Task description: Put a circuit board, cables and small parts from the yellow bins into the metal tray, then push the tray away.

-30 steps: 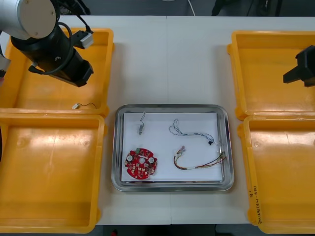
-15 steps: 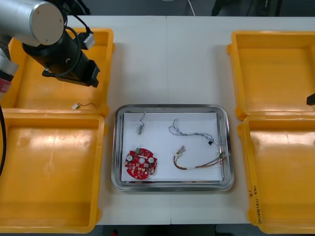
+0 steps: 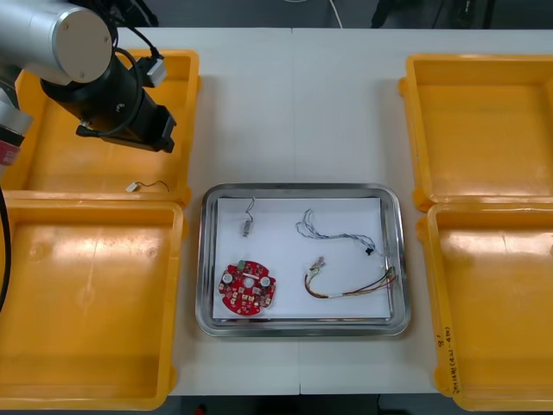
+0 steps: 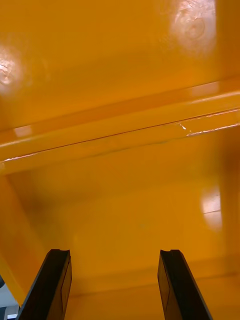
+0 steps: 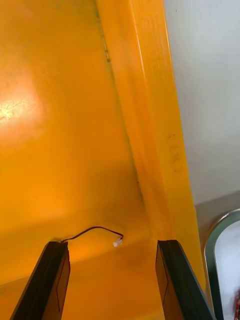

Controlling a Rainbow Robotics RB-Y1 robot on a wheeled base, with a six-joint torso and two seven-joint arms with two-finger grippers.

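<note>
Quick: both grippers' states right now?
Left gripper: open, empty, above the black cable in the far left yellow bin.
Right gripper: open, empty, over the right yellow bins.

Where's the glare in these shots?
Front view: soft sheen on the near left bin floor and the tray rim. Left wrist view: a bright patch on the far left bin beyond the open left gripper. Right wrist view: bright spots on the right-hand bins ahead of the open right gripper.

Workshop: yellow bins, metal tray

Light table, centre seam; dark floor beyond.
</note>
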